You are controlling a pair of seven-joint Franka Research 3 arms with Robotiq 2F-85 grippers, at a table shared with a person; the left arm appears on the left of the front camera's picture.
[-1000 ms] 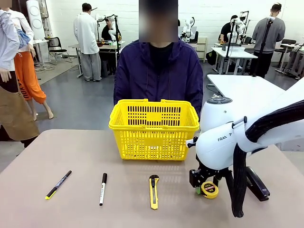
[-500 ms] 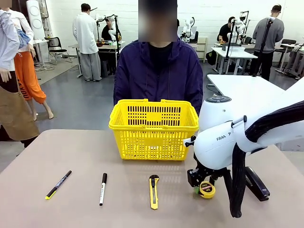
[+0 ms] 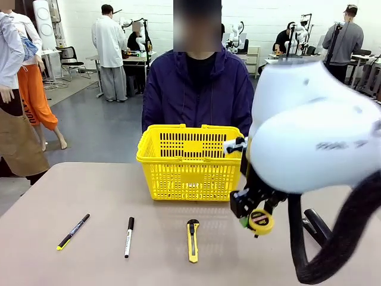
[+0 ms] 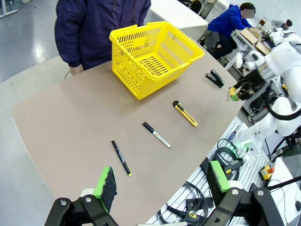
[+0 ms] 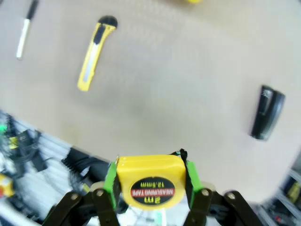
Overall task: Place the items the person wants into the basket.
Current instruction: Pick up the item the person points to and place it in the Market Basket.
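table [image 3: 89, 190]: a matt beige-brown top with a rounded edge, holding small items in a loose row nearer the robot.
room: an open workshop with a grey floor [image 3: 101, 128], white walls and white tables farther back, people standing at them.
left gripper [image 4: 162, 181]: hung high off the table's near edge, green pads wide apart, holding nothing.
pen [image 3: 73, 231]: lay flat at the far left of the row, slanted, yellow-green end toward the robot.
marker [image 3: 128, 236]: lay just right of the pen, black cap pointing away.
utility knife [image 3: 192, 240]: lay near the middle, in front of the basket.
basket [image 3: 192, 161]: stood upright at the far side, directly before the person [image 3: 199, 89].
right gripper [image 3: 253, 219]: clamped on the tape measure [image 3: 261, 221], which was above the tabletop, right of the basket.
stapler [image 3: 314, 225]: lay on the table at the right.
hard to make out: the right arm [image 3: 309, 128] was blurred and covered the basket's right corner; its black cable [image 3: 333, 250] cut off part of the stapler; the print on the pen was too small to read.
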